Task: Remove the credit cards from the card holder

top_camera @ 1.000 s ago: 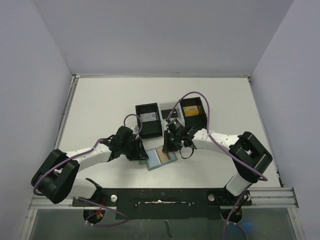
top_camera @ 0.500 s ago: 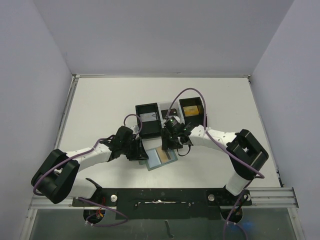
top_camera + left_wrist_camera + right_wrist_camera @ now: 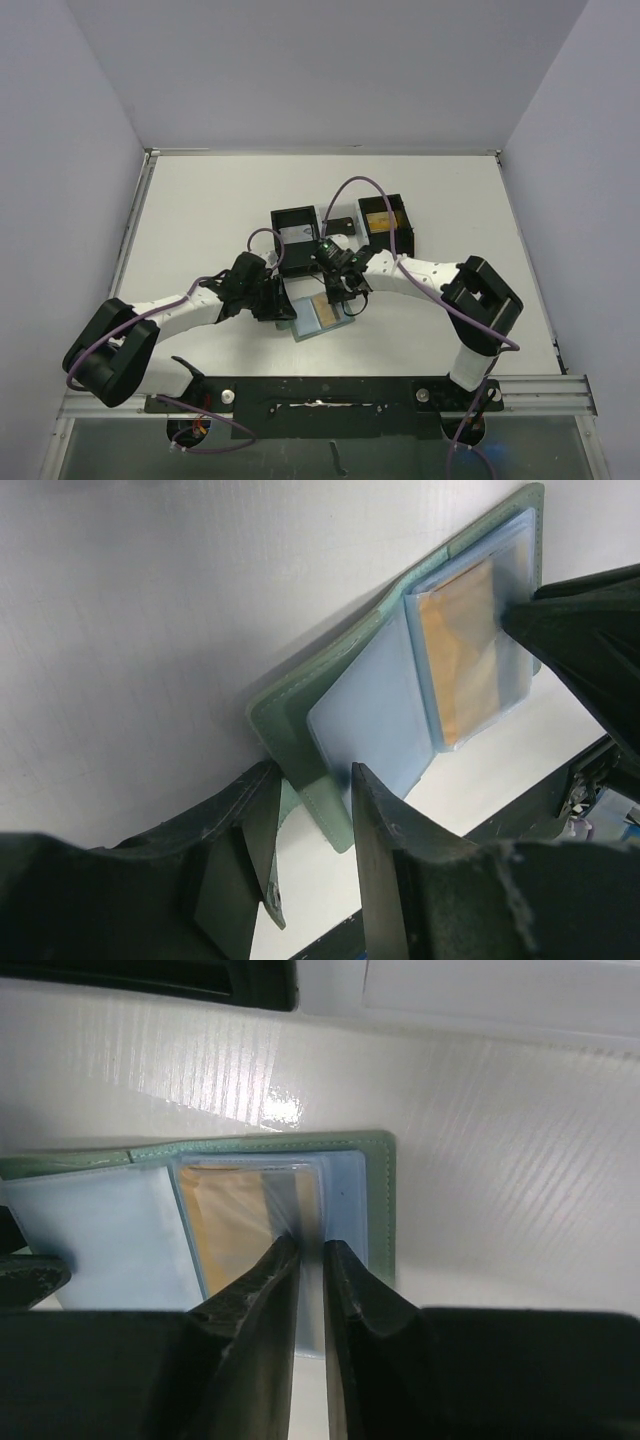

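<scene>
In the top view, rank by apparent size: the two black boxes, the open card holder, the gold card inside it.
1. The left black box and right black box: alike, no ranking.
2. The card holder: partly hidden, so unsure against the boxes.
3. The gold card: clearly smallest.

Top view: white table [image 3: 200, 220] fills the middle, metal edging strip [image 3: 131, 230] runs down its left side. Pale lilac walls [image 3: 60, 150] close it in left, back & right. Two black open-topped boxes toward the back centre. Left box [image 3: 279, 240] sits square-on; right box [image 3: 407, 222] is a bit further back, well apart from it. Between them there's a small dark item [image 3: 341, 224], too small to ID. Near edge: black rail [image 3: 320, 392] across the front w/ a metal bar [image 3: 540, 385] behind it. Right wrist cam: table looks ribbed w/ a bright glare patch. Black box wall runs along the top edge.
</scene>
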You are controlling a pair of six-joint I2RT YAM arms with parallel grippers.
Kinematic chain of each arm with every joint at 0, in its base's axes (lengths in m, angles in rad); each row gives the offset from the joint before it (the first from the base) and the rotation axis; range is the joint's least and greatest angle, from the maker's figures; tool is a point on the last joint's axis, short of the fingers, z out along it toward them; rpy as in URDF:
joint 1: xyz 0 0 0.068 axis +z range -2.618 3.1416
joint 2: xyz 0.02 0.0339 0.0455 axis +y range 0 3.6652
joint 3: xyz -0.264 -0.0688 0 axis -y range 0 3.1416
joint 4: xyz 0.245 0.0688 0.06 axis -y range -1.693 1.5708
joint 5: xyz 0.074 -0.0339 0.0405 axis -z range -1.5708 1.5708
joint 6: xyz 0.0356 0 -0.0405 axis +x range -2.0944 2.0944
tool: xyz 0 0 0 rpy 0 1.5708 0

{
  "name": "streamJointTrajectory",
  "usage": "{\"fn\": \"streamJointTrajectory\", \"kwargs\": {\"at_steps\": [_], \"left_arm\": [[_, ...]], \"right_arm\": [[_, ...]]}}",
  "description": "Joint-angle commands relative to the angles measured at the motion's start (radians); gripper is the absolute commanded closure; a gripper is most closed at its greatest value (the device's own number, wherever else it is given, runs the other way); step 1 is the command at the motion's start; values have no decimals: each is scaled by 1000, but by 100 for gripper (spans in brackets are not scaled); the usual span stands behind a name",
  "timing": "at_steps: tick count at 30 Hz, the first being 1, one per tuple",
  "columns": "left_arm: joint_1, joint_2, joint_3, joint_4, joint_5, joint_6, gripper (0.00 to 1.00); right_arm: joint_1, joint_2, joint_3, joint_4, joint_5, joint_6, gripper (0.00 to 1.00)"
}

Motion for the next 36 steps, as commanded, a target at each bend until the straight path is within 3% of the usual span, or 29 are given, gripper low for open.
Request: {"fn": "streamJointTrajectory", "kwargs": {"at_steps": [1,17,27,36], "left_arm": [[-5,27,12,9,-5,20,66],[-5,29,8,15,1,20,66],[-4,34,14,14,3,24,67],[-5,26,9,11,3,23,67]], "right_arm": [[41,4,72,-72,69,1,88],[71,5,139,-115,27,-9,71],[77,47,190,-229,117,39,58],[72,74,186,-215,121,51,51]]}}
